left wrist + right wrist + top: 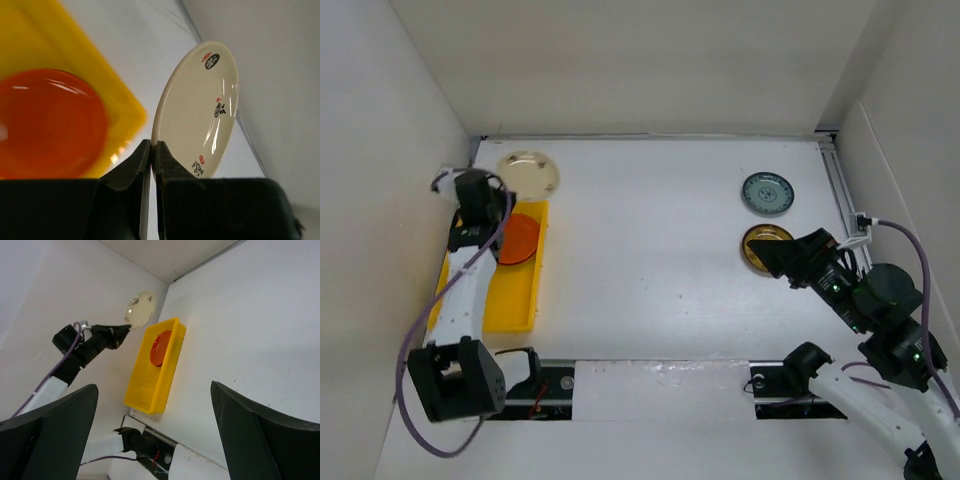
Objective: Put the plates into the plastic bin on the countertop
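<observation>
Cream plate [200, 110]: glossy, round, shallow, with small black and red marks on its face. It is held on edge at the far left, just past the far end of the plastic bin [510, 300]. The left gripper [153, 145] is clamped on its lower rim.

The bin is bright yellow, smooth and rectangular. One glossy orange plate [520, 238] lies in its far half.

The countertop [650, 260] is matte white, with plain white walls [620, 60] around it.

Far right: a teal-grey patterned plate [766, 193] lies flat. Just nearer is a brown-gold plate [760, 240], partly covered by the right gripper [782, 255], whose jaws are spread wide on nothing. The pattern detail is too small to read.
</observation>
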You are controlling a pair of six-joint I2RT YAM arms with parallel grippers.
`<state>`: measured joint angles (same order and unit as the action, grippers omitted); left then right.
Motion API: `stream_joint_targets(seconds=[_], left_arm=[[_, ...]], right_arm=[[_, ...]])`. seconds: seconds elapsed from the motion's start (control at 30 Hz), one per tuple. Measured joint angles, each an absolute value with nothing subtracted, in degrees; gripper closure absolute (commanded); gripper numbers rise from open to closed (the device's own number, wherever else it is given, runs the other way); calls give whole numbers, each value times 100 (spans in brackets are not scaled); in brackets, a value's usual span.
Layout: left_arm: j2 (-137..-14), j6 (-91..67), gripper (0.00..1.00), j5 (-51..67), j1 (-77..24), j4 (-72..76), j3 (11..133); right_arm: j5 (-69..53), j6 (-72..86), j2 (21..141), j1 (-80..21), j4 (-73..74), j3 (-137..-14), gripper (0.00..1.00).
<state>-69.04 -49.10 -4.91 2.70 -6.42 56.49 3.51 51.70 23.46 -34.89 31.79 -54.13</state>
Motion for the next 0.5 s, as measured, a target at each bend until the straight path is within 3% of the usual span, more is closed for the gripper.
stream_joint_targets(seconds=[0.13, 0.37, 0.4, 0.43, 0.47, 0.5], left_arm=[[-6377, -4578, 100, -432, 1627, -906, 4724], [-6598, -4436, 100, -211, 1931, -1490, 4567], [-6598, -4436, 94, -213, 1992, -1490, 4567], [-6598, -4427, 81, -224, 2051, -1494, 4567], [-6598, -4412, 58, -244, 2102, -1511, 4567], [-6589, -4390, 47, -283, 2139, -1533, 4567]], right_arm=[[167, 5048, 2707, -3489, 2926, -5367, 0], [69, 4827, 3059, -3489, 2788, -5572, 0], [58, 4812, 3063, -3489, 2773, -5605, 0], [51, 4794, 3061, -3489, 2773, -5634, 0], [49, 4779, 3050, -3489, 2770, -5655, 0], [54, 4775, 3035, -3489, 2762, -5658, 0]])
